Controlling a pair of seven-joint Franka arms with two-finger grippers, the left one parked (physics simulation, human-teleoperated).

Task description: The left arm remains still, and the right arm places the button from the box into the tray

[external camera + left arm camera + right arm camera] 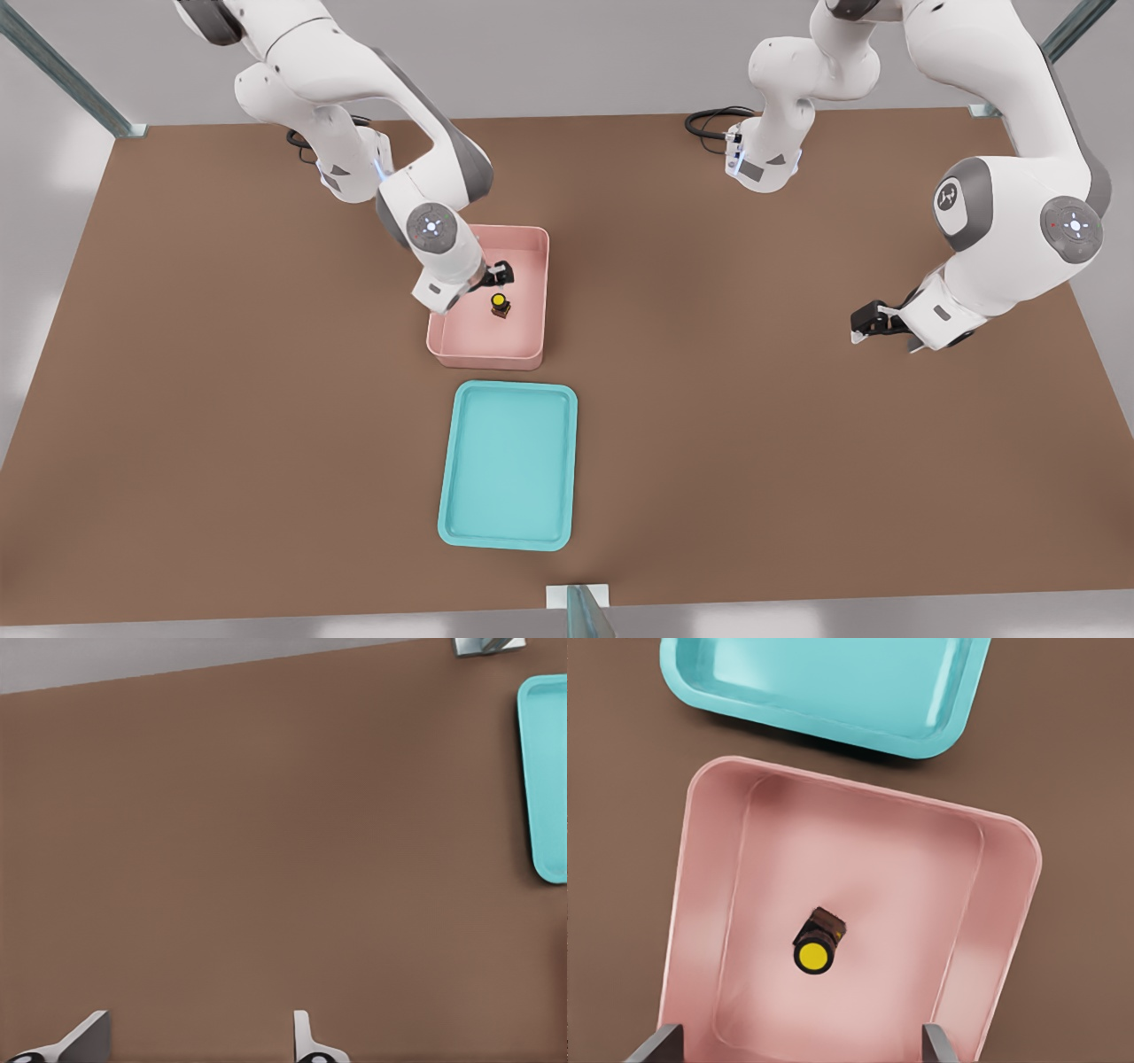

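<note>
The button [500, 306], with a yellow cap and a dark base, lies on the floor of the pink box [485, 359] near the table's middle. My gripper [499, 273] hangs over the box just behind the button, apart from it, fingers open and empty. In the right wrist view the button [815, 950] sits inside the box [700, 904], with my gripper [802, 1050] spread wide to either side. The teal tray [509, 465] lies flat just in front of the box, empty; it also shows in the right wrist view, tray [833, 682], and at the edge of the left wrist view, tray [545, 771].
The parked arm's gripper [873, 321] hovers low at the front view's right. Black cables [709, 120] lie at the table's back edge. A metal post bracket [578, 602] stands at the front edge, near the tray. Brown tabletop surrounds box and tray.
</note>
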